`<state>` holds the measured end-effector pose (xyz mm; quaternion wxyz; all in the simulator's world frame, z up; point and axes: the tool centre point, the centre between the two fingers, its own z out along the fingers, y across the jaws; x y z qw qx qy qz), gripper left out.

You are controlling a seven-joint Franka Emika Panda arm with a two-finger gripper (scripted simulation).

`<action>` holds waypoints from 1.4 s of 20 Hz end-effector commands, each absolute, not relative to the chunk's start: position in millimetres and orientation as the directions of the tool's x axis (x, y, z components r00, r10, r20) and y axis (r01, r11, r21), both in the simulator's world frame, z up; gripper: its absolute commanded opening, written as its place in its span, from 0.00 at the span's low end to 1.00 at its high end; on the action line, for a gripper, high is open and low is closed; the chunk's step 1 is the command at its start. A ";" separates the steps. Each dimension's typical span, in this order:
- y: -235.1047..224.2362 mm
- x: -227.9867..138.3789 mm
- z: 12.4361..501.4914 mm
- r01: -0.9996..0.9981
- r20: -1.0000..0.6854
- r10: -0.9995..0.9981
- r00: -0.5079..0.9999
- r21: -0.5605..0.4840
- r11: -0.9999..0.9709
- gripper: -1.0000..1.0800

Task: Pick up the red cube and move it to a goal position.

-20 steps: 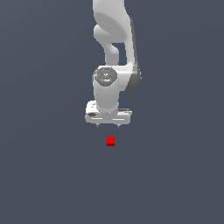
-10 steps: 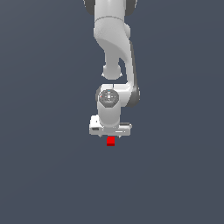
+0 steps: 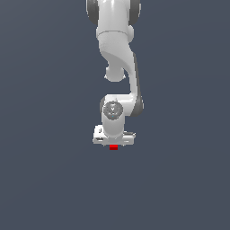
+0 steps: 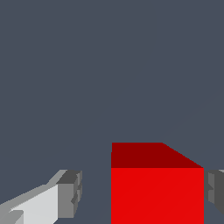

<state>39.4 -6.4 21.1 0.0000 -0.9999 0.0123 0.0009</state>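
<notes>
I see the red cube as a small, plain, bright red block, directly below my gripper, with only its lower part visible under the hand in the exterior view. In the wrist view the red cube sits squarely between the two fingers, close to one, with a gap to the other.

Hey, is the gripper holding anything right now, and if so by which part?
Nothing held yet. The gripper straddles the red cube with its jaws open; one finger stands clearly apart from the cube's side.
</notes>
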 end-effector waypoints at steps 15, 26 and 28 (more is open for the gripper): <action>-6.2 39.5 20.6 -0.024 0.000 -0.024 1.000 0.000 -1.000 0.00; -11.2 13.8 40.7 -0.024 0.000 -0.024 1.000 0.000 -1.000 0.00; -12.8 5.0 47.6 -0.024 0.000 -0.024 1.000 0.000 -1.000 0.00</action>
